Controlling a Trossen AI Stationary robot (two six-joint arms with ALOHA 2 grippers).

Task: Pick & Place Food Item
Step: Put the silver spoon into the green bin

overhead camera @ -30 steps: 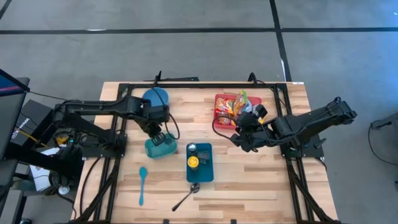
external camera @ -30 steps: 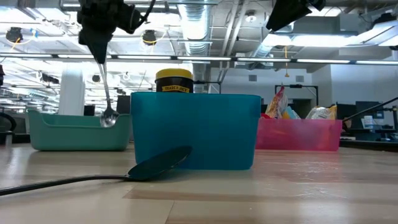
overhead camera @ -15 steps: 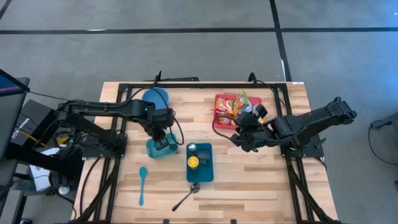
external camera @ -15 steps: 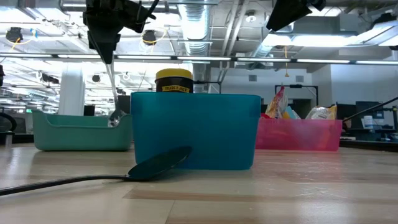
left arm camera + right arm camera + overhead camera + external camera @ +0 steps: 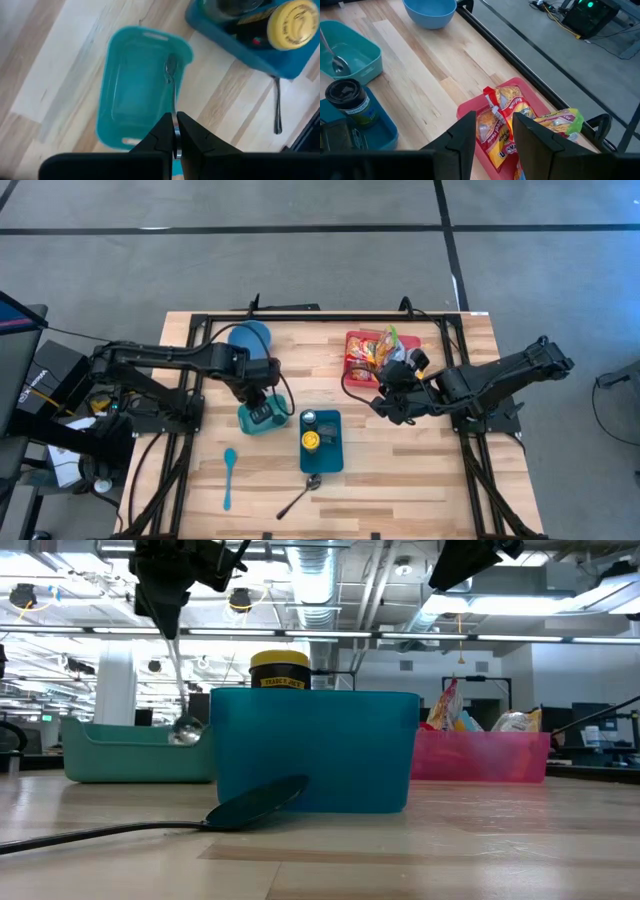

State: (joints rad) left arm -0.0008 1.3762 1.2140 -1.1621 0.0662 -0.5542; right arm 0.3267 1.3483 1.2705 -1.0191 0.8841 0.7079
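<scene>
Shifted rightward, left end effector (image 5: 175, 134) pinches spoon (image 5: 171, 85) over teal tray (image 5: 112, 95).

Even, bright overhead light falls on the table (image 5: 400, 470), leaving only soft, faint shadows. At table height, ceiling lamps (image 5: 240, 602) glare in the upper left of the frame, and the room behind is hazy. The left wrist view is softly blurred throughout.

Grey floor (image 5: 300, 260) with dark lines, ceiling ducts (image 5: 330, 580), strip lights (image 5: 560, 639)
</scene>
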